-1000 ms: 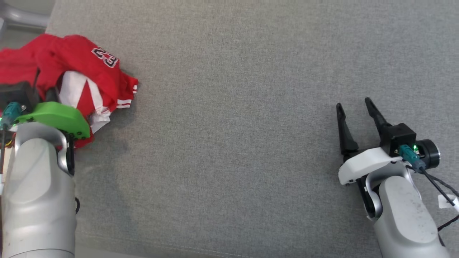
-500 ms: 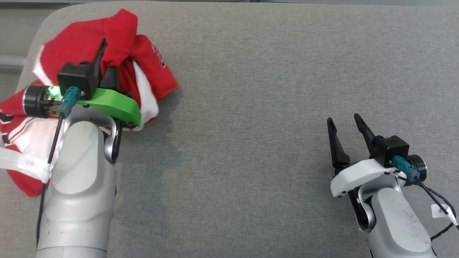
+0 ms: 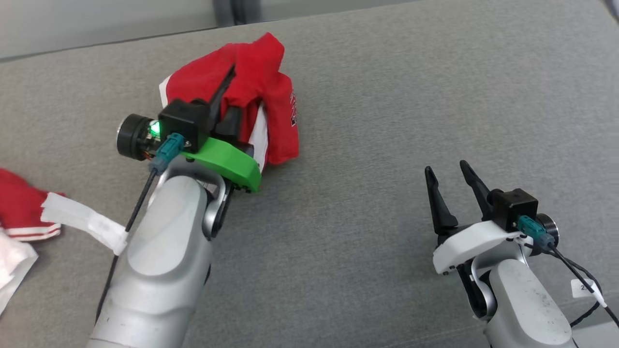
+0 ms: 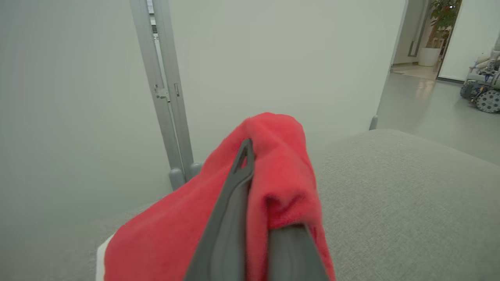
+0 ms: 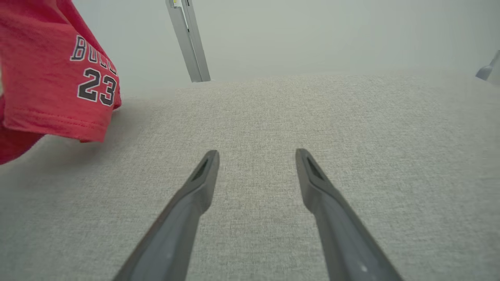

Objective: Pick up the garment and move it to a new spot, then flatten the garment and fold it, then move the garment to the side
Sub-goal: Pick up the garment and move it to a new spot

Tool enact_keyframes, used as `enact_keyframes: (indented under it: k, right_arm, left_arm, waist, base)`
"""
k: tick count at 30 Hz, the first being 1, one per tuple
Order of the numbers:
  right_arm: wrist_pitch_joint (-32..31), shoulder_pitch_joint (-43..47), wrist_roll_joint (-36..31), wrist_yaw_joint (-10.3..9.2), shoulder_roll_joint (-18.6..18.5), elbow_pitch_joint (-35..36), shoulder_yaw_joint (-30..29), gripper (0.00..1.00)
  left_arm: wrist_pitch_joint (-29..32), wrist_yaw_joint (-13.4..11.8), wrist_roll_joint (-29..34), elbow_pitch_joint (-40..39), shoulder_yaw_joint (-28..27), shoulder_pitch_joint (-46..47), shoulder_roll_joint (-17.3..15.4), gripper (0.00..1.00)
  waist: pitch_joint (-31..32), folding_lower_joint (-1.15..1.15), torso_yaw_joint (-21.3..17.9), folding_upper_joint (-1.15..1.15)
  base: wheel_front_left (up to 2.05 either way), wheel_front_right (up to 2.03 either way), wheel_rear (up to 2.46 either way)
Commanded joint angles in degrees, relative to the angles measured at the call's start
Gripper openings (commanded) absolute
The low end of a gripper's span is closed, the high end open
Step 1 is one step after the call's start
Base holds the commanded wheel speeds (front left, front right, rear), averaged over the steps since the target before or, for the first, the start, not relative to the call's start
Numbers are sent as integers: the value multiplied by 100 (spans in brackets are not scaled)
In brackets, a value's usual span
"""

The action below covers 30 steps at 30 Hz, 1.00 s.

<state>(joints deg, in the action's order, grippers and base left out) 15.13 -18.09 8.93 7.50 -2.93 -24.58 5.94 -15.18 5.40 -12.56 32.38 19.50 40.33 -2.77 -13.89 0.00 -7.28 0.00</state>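
Note:
The garment (image 3: 263, 84) is a red jersey with white trim and a "23" print. It hangs bunched from my left gripper (image 3: 234, 72), which is shut on a fold of it above the grey surface. In the left wrist view the red cloth (image 4: 281, 164) drapes over the closed fingers (image 4: 234, 195). More red and white cloth (image 3: 19, 212) lies at the left edge; my arm hides whether it joins the held part. My right gripper (image 3: 447, 174) stands open and holds nothing at the lower right, with the garment's hem (image 5: 50, 70) hanging to its left.
The grey fabric surface (image 3: 377, 106) stretches wide between and beyond the arms. Its far edge meets a pale wall with a metal post (image 4: 164, 86). Open floor and a wheeled machine (image 4: 482, 93) lie beyond the right side.
The head view has shifted. My left gripper has lifted the garment off the surface and carried it toward the middle, nearer the right gripper, which stays open.

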Motion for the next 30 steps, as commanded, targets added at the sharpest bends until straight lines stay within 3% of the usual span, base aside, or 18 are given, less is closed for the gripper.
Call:
enact_keyframes:
  k: [1, 5, 12, 13, 14, 15, 30]
  right_arm:
    - [3, 56, 48, -3, 1, 46, 10, 100]
    - [2, 115, 97, -2, 2, 134, 98, 100]
    - [2, 151, 139, -2, 2, 201, 116, 100]
    - [3, 154, 136, -2, 1, 206, 103, 100]
    - [2, 159, 130, -2, 2, 207, 87, 100]
    - [3, 161, 120, -2, 4, 196, 88, 100]
    - [3, 261, 49, -2, -1, 188, 29, 100]
  left_arm:
    - [4, -77, -113, -70, 154, -94, -26, 0]
    - [4, -203, -420, -122, 569, -197, -27, 0]
    - [4, -428, -358, -94, 806, -350, -30, 0]
    - [4, -465, -324, -57, 768, -383, -30, 51]
    - [4, -490, -267, -3, 740, -421, -30, 95]
    - [5, -505, -230, 81, 701, -496, -30, 100]
    - [4, -599, 161, -129, -563, -1886, -122, 100]
  waist:
    - [91, 0, -684, 0]
    - [89, 0, -936, 0]
    - [69, 0, -1050, 0]
    - [70, 0, -1036, 0]
    - [78, 0, -1013, 0]
    - [92, 0, -986, 0]
    - [383, 0, -332, 0]
  base:
    - [0, 0, 0]
    - [0, 0, 0]
    - [0, 0, 0]
    - [0, 0, 0]
    - [0, 0, 0]
    - [0, 0, 0]
    - [0, 0, 0]
